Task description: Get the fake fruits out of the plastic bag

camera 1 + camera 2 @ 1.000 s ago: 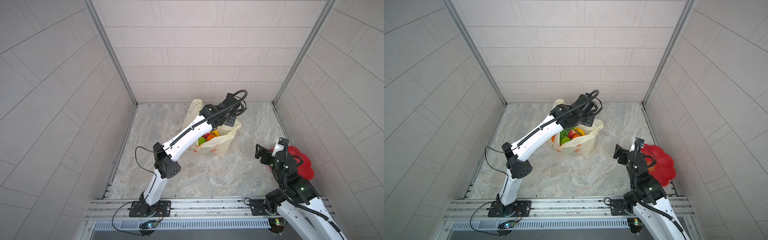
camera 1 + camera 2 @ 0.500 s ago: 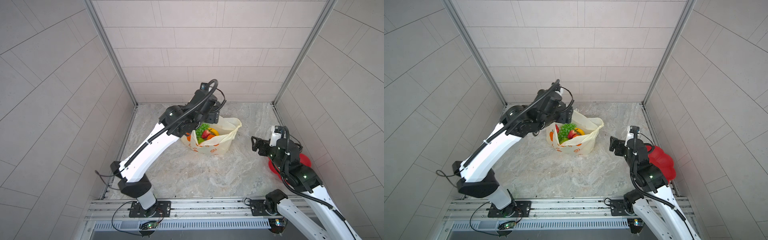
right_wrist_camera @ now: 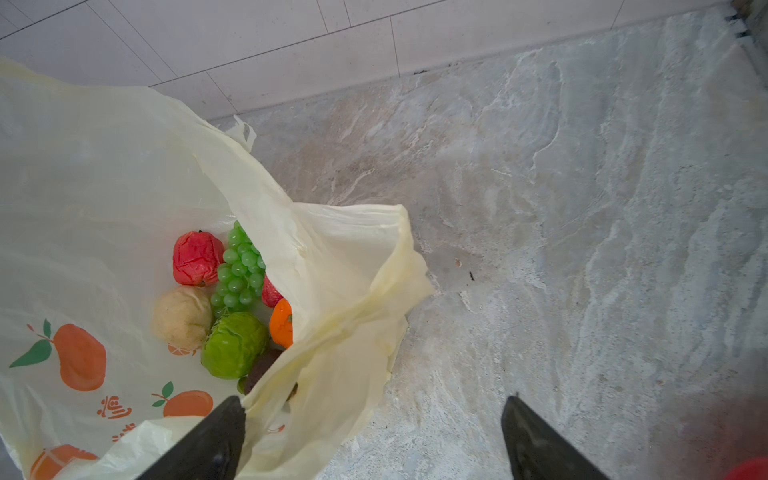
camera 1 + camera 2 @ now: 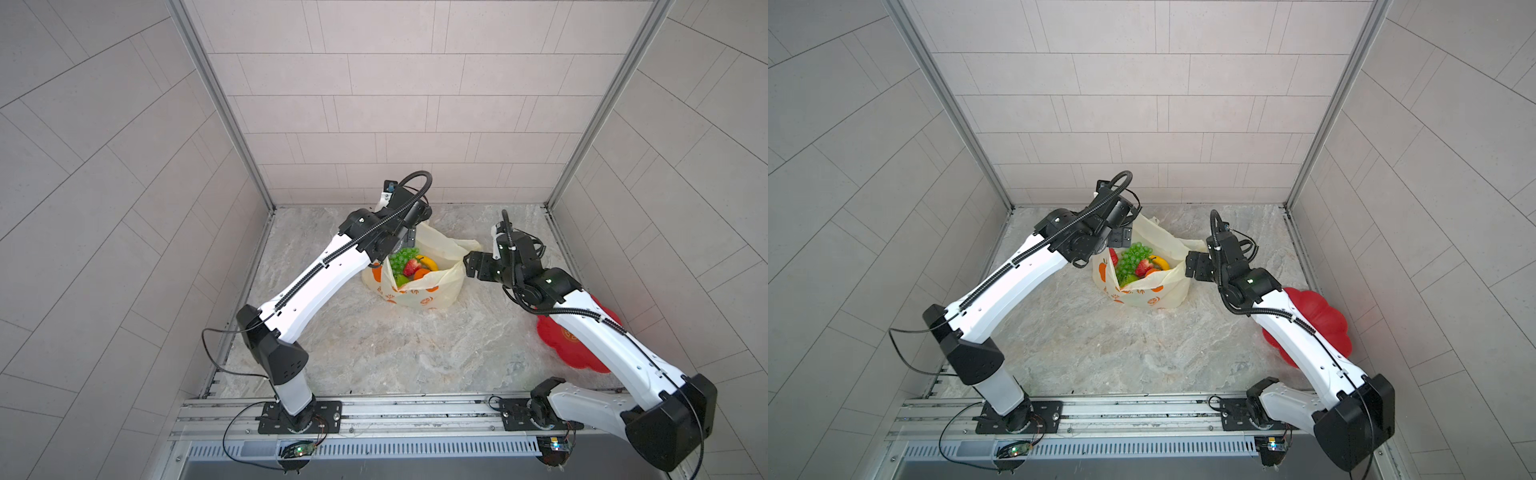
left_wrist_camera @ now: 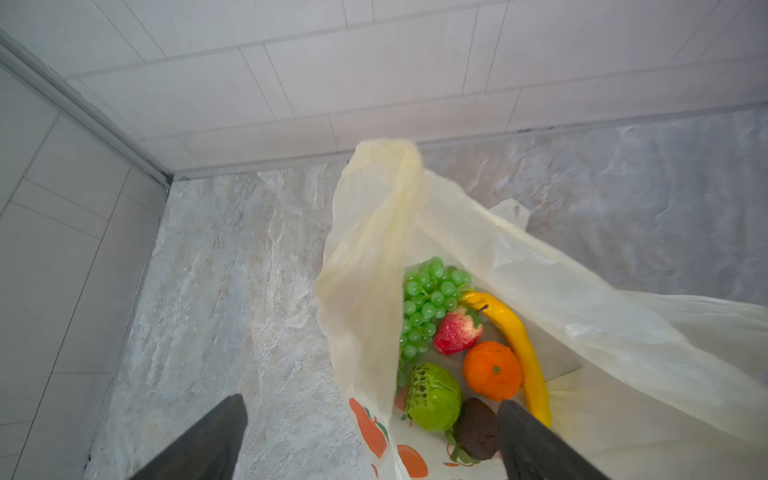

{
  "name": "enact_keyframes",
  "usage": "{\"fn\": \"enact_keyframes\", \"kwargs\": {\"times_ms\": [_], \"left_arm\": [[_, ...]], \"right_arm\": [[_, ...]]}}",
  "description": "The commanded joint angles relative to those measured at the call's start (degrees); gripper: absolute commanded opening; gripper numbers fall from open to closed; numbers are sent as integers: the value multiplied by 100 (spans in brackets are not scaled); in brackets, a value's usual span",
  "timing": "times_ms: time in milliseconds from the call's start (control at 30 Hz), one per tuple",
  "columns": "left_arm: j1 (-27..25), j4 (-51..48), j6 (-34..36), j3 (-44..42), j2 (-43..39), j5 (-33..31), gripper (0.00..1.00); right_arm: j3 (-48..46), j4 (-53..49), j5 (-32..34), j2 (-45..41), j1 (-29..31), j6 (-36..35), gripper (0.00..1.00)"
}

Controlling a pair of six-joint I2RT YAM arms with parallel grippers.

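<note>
Top views: plastic bag (image 4: pixel 419 291) stands open on the tabletop (image 4: pixel 374 353), toward the back wall, with the fake fruits (image 4: pixel 409 264) piled inside. Left hand (image 4: pixel 1122 237) sits over the bag's rear left rim. Right hand (image 4: pixel 473 266) is just beside its right edge. Red plate (image 4: pixel 1325 316) lies far right, partly under the right arm (image 4: pixel 1304 345).

Left wrist: left hand's fingers (image 5: pixel 208 440) are spread wide and hold nothing. One loop handle (image 5: pixel 386 187) stands up between them. In the bag: grape bunch (image 5: pixel 432 299), strawberry (image 5: pixel 457 332), banana (image 5: pixel 519 345), orange (image 5: pixel 492 368), green netted fruit (image 5: pixel 434 397), dark brown fruit (image 5: pixel 476 428).

Right wrist: right hand is spread wide and empty. One finger is at the bag's rim, contact unclear; the other is over bare tabletop. Red fruit (image 3: pixel 195 257) and cream fruit (image 3: pixel 183 318) are also inside.
</note>
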Motion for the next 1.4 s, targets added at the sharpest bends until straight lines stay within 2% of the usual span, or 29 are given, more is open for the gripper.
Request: {"fn": "enact_keyframes", "kwargs": {"times_ms": [0, 100, 167, 300, 400, 467, 533, 633, 733, 833, 1000, 1133, 1267, 1367], "left_arm": [[389, 199, -197, -208, 43, 553, 100], [743, 154, -336, -357, 201, 1033, 98], [933, 336, -413, -632, 170, 1339, 91], [1273, 1192, -643, -1766, -370, 2001, 71], [1348, 1720, -854, -2671, -953, 2013, 51], [1350, 2013, -949, -3199, -1351, 2086, 44], [1349, 2206, -965, -3621, -1702, 2278, 42], [1348, 2466, -1018, -4238, -2322, 2639, 29], [1288, 2760, -1255, -4794, -2890, 3097, 23], [1176, 2782, -1319, -5137, -3196, 3293, 26], [918, 1926, -910, -4777, -3341, 2750, 62], [357, 1099, -383, -3983, -3385, 1871, 80], [-396, 366, -131, -3161, -3336, 690, 85], [-830, 112, 43, -2647, -3224, 391, 85]], "right_arm": [[70, 173, -258, 156, 57, 313, 95], [88, 306, -381, 369, 83, 418, 95], [119, 364, -490, 504, 115, 456, 93], [157, 488, -648, 736, 231, 446, 88], [167, 573, -824, 912, 300, 423, 80], [189, 615, -904, 1015, 339, 372, 72], [226, 586, -914, 1101, 370, 281, 61], [287, 422, -653, 1103, 357, 127, 44], [248, 323, -484, 1007, 187, -75, 24], [60, 438, -627, 826, -82, -53, 17], [-76, 529, -825, 655, -103, -126, 14], [-87, 511, -859, 605, -25, -229, 13], [-87, 503, -839, 526, 114, -302, 13], [-51, 476, -817, 509, 194, -337, 13]]}}
